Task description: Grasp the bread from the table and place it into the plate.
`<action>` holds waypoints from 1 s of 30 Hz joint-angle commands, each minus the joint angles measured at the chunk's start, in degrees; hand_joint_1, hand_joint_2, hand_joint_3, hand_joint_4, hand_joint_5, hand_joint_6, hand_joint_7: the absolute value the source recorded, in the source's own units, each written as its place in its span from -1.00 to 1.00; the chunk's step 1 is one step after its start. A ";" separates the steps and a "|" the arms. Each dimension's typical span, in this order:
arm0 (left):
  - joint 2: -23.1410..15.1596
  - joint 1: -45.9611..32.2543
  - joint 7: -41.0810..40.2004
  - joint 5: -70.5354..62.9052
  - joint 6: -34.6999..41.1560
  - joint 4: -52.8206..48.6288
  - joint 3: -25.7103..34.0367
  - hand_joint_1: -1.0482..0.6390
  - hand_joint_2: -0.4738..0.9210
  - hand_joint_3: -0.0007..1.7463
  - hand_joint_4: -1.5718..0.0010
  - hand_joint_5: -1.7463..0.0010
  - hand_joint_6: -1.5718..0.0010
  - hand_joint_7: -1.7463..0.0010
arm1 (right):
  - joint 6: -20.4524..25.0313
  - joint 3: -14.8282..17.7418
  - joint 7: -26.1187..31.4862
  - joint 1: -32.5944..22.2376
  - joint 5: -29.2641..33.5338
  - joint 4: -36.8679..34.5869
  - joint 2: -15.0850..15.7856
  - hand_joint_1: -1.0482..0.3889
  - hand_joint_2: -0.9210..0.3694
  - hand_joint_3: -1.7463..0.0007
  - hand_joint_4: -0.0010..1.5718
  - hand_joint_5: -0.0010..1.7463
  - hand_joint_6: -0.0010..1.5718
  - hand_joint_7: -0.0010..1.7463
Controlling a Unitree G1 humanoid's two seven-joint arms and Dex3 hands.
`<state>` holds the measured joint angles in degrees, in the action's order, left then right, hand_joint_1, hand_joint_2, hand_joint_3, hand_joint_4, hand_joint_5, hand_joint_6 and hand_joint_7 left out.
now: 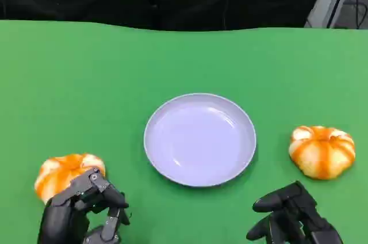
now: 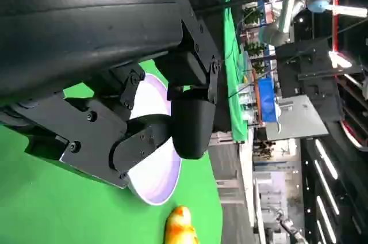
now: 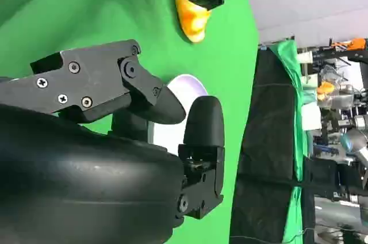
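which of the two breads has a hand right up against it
The bread on the robot's left: the left hand overlaps its near edge, fingers curled beside it. The bread on the right sits clear of the right hand.

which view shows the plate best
The head view: the round pale lilac plate lies whole and unblocked on the green table. In the left wrist view the plate is half hidden behind the left hand; the right wrist view shows a sliver past the right hand.

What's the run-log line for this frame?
left robot hand: beside left bread, holds nothing | right robot hand: holds nothing, short of right bread | plate: no bread | stage: pre-grasp
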<state>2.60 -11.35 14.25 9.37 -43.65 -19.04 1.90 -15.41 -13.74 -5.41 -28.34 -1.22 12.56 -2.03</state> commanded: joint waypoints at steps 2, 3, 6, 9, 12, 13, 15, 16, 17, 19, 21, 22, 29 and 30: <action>-0.78 -0.19 0.26 0.11 -0.38 0.26 0.29 0.13 0.57 0.14 -0.05 -0.85 -0.02 -0.62 | -0.14 0.36 0.13 -0.27 -0.41 0.60 0.34 0.06 -1.00 -0.09 -0.74 1.00 -0.88 1.00; -0.77 -0.22 0.27 0.14 -0.31 0.32 0.28 0.12 0.60 0.09 -0.06 -0.85 -0.02 -0.62 | 0.00 0.35 0.19 -0.31 -0.45 0.68 0.28 0.06 -1.00 -0.09 -0.74 1.00 -0.88 1.00; -0.69 -0.32 0.34 0.46 0.23 0.67 0.21 0.12 0.64 0.04 -0.06 -0.85 -0.02 -0.62 | 0.10 0.36 0.17 -0.32 -0.65 0.68 0.20 0.07 -1.00 -0.10 -0.74 1.00 -0.88 1.00; -0.50 -0.58 -0.07 0.26 0.61 1.08 0.21 0.12 0.64 0.02 -0.06 -0.84 -0.03 -0.61 | 0.03 0.35 0.19 -0.34 -0.54 0.67 0.21 0.06 -1.00 -0.10 -0.74 1.00 -0.87 1.00; -0.40 -0.69 -0.09 0.30 0.72 1.29 0.18 0.12 0.63 0.04 -0.07 -0.84 -0.03 -0.61 | 0.01 0.33 0.19 -0.39 -0.52 0.72 0.22 0.06 -1.00 -0.10 -0.74 1.00 -0.87 1.00; -0.39 -0.69 0.03 0.44 0.73 1.33 0.14 0.12 0.63 0.04 -0.07 -0.84 -0.03 -0.61 | 0.01 0.33 0.17 -0.42 -0.56 0.74 0.23 0.06 -1.00 -0.10 -0.74 1.00 -0.87 1.00; -0.45 -0.62 0.20 0.60 0.68 1.28 0.16 0.13 0.64 0.04 -0.07 -0.84 -0.03 -0.60 | -0.09 0.32 0.12 -0.41 -0.63 0.67 0.22 0.06 -1.00 -0.10 -0.74 1.00 -0.87 1.00; -0.51 -0.57 0.23 0.61 0.64 1.21 0.21 0.13 0.64 0.05 -0.07 -0.83 -0.03 -0.60 | -0.17 0.33 0.10 -0.37 -0.65 0.61 0.22 0.06 -1.00 -0.10 -0.74 1.00 -0.87 1.00; -0.49 -0.70 0.54 1.46 1.54 1.72 0.16 0.13 0.63 0.05 -0.07 -0.83 -0.04 -0.59 | 0.00 0.27 0.14 -0.38 -0.63 0.72 0.17 0.06 -1.00 -0.09 -0.74 1.00 -0.88 1.00; -0.71 -0.92 1.29 2.92 3.17 2.78 0.09 0.15 0.61 0.13 -0.05 -0.74 -0.05 -0.49 | 0.10 0.17 0.29 -0.34 -0.49 0.79 0.07 0.06 -1.00 -0.09 -0.74 1.00 -0.88 1.00; -1.17 -0.97 1.51 3.09 3.89 3.48 0.26 0.14 0.74 -0.09 0.02 -0.43 -0.05 -0.03 | 0.01 0.10 0.32 -0.25 -0.49 0.72 0.01 0.07 -1.00 -0.10 -0.74 1.00 -0.88 1.00; -1.43 -0.81 0.71 1.77 3.50 3.39 0.66 0.14 0.79 -0.18 0.02 -0.34 -0.07 0.10 | -0.07 0.09 0.31 -0.19 -0.55 0.64 -0.02 0.07 -1.00 -0.10 -0.74 1.00 -0.87 1.00; -5.06 0.00 -11.81 -19.43 0.23 3.41 3.93 -0.08 1.00 -0.85 0.23 0.04 0.06 0.82 | 0.05 -0.28 0.69 -0.13 -0.18 0.53 -0.34 0.07 -1.00 -0.10 -0.74 1.00 -0.88 1.00; -5.44 0.20 -13.79 -22.02 0.20 3.42 4.16 -0.14 1.00 -0.89 0.29 0.08 0.09 0.85 | 0.11 -0.34 0.73 -0.13 -0.15 0.53 -0.38 0.07 -1.00 -0.10 -0.74 1.00 -0.88 1.00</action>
<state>-1.00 -11.63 5.40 -6.67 -42.18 -16.41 4.86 -15.40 -14.18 -5.05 -28.32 -1.12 12.58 -2.41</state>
